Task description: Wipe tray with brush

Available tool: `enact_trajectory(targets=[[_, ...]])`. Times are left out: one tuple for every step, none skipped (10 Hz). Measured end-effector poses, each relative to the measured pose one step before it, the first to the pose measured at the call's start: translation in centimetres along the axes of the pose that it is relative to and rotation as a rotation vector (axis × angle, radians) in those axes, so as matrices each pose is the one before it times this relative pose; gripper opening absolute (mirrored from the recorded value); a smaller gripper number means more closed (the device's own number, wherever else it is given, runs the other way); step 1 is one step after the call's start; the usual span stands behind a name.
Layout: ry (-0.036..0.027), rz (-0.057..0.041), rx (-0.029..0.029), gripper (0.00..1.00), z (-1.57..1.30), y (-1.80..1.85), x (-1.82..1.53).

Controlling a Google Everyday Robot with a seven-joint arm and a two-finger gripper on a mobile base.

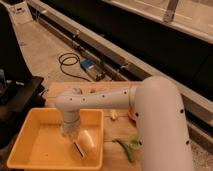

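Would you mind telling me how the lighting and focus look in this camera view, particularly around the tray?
Camera view: warm, dim light; the tray glows yellow-orange, the background stays dark. Soft focus blurs the gripper and brush inside the tray. The arm shows mild highlights, no hard glare.

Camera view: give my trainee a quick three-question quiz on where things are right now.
1. True or false: the gripper is over the tray.
2. The green vegetable piece lies: A) in the tray, B) on the wooden board right of the tray, C) on the floor.
3. Fill in: the brush is at the gripper, inside the ____.

Key: 1 true; 2 B; 3 tray.
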Motion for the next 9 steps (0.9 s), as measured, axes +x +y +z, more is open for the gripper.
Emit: enact_trajectory(targets=[[0.00604, -0.02689, 0.00083, 0.0, 0.006, -0.907, 0.925], [0.00699, -0.02921, 0.00208, 0.0, 0.114, -1.066, 0.983], [0.00506, -0.02387, 0.00386, 0.0, 0.067, -0.893, 0.714], [0.00014, -0.02057, 0.00427, 0.0, 0.132, -0.691, 0.206], [-0.00812, -0.01808, 0.00161, 0.0, 0.206, -0.838, -0.314], [-0.01375, -0.00772, -0.00021, 0.0, 0.166, -0.704, -0.626], [-0.016, 0.00916, -0.00198, 0.0, 0.096, 0.037, -1.053], [-0.00962, 0.01233, -0.00235, 0.0, -0.008, 0.272, -0.829], [-0.01894, 0.02839, -0.00701, 0.0, -0.095, 0.866, -1.561]])
